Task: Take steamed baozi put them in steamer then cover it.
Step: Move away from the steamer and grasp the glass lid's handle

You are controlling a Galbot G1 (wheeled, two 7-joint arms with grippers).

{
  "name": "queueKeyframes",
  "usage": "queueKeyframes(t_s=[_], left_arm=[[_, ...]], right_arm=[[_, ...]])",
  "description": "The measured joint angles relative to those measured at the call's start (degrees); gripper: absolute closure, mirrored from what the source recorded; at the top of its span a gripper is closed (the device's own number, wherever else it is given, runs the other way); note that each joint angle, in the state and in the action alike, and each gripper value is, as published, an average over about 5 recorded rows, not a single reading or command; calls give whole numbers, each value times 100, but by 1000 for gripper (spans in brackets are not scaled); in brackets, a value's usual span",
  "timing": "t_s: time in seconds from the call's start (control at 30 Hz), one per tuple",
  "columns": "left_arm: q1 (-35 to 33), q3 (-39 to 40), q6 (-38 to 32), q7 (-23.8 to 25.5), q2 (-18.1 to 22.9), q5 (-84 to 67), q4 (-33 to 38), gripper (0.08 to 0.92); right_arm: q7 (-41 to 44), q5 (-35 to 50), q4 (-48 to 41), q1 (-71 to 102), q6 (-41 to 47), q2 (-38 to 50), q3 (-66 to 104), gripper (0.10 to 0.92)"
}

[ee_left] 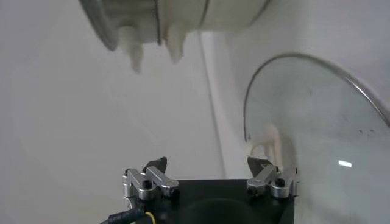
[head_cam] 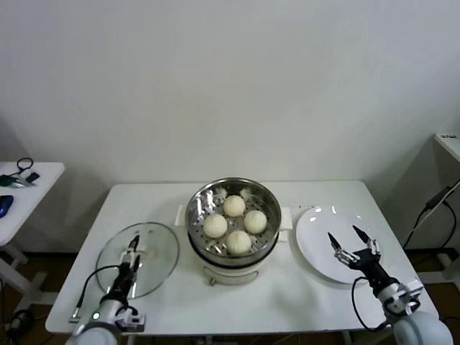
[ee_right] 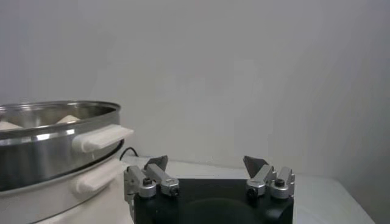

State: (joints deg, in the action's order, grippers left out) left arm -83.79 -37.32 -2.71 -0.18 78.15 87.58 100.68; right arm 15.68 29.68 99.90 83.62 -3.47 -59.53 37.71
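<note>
While both arms wait at the near edge of the white table (head_cam: 316, 302), four steamed baozi (head_cam: 235, 223) sit clustered on the perforated tray inside the steamer (head_cam: 202, 205), a shiny steel pot on a cream-white base with side handles, standing at the table's centre. The pot is uncovered. Its round glass lid (head_cam: 154, 251), with a cream handle, lies flat on the table to the left of the steamer, just beside it. A flat white plate (head_cam: 316, 237), bare, lies to the right of the steamer, close to its right handle.

Left gripper (head_cam: 132, 251): poised over the near part of the glass lid, fingers spread apart and holding nothing; the left wrist view shows the lid's handle near one fingertip. Right gripper (head_cam: 353, 246): poised over the near right part of the plate, fingers likewise spread wide and empty. A second white table (head_cam: 29, 194) with small dark items stands at the far left.
</note>
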Motion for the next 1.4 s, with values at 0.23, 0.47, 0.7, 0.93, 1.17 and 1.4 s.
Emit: queueKeyframes(t_s=[0.23,0.47,0.7,0.93,1.17,1.4], left_arm=[[308,0,48,-201,17,156,-474,177],[589,60,117,-406,17,199,-901,177],[847,96,197,-558,6,141,-1191,177],[1019,144,236,-629,-38,3,-1382,177],[1153,170,236,-744,-44,-119,-1587,183],[1196,170,200,-796,-66,-240,-1707,354]], right_arm=[[-60,-62,-107,-108,35,-73,-9,203],[-88,-160,-202,-215,33,-160,-59,203],[-89,-245,-261,-292,26,-211,-102,203],[-41,-352,-349,-350,-15,-271,-145,203],[9,-484,-404,-357,-72,-306,-163,203],[76,-639,-481,-349,-147,-374,-176,203]])
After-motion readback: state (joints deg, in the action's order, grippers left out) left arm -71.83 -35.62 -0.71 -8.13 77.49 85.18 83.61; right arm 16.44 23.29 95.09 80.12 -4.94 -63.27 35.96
